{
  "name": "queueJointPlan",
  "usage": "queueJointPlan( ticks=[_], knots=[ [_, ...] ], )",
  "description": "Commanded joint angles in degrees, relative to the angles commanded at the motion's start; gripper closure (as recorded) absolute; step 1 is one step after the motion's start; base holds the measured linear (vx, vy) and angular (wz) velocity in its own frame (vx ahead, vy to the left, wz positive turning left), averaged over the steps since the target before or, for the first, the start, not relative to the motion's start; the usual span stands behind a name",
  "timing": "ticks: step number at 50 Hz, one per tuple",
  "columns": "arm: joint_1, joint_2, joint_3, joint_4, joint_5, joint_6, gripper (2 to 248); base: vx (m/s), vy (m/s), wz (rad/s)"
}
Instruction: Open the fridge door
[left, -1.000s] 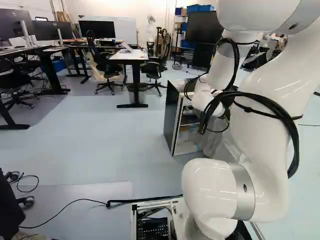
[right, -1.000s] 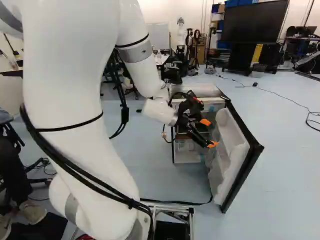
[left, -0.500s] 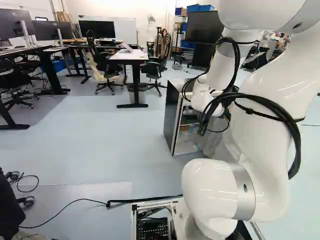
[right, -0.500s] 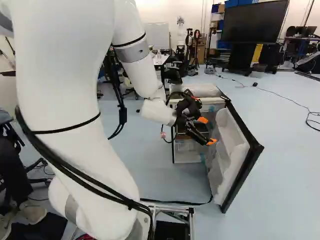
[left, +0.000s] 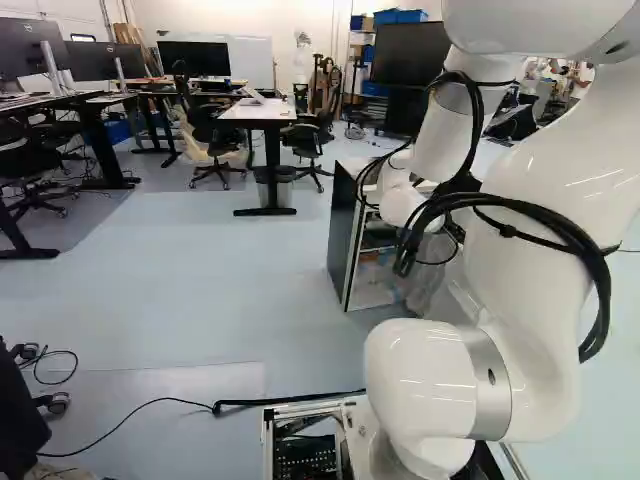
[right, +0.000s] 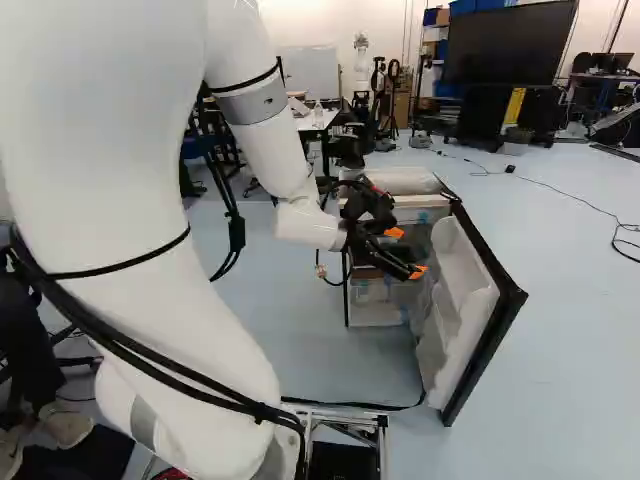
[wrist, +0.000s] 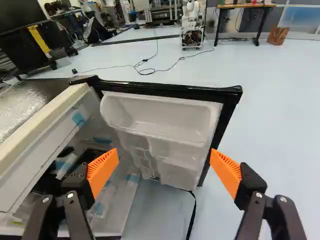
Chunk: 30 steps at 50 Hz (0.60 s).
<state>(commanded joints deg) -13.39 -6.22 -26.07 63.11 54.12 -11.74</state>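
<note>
Because the door stands well out from the cabinet, the task looks all but done, and what is in hand is, I judge, either a last push wider or a clean withdrawal. At the left of the right base view, my white arm (right: 130, 200) reaches over toward the fridge cabinet (left: 345, 230); it does best to move slowly, with the wrist and its looping cable clear of the cabinet's front edge. Next along comes the gripper (right: 408, 252), its two fingers spread wide with nothing gripped between them; the wrist view lines one orange pad (wrist: 102, 172) up with the cabinet's opening and the other with the door's free edge, though I cannot tell whether either brushes anything. Farthest right is the fridge door (right: 455, 290), swung out from the cabinet's far side, its moulded shelves (wrist: 160, 120) facing the gripper. If more swing is wanted, pressing the inner face near the free edge and following the hinge's arc should serve; catching a shelf lip while backing out could drag the door shut.
</note>
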Motion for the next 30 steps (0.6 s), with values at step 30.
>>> queueJointPlan(
  ticks=[30],
  knots=[
    [3.3, 5.5, 5.3, -15.8, -1.0, 2.9, 3, 0.0, 0.0, 0.0]
  ],
)
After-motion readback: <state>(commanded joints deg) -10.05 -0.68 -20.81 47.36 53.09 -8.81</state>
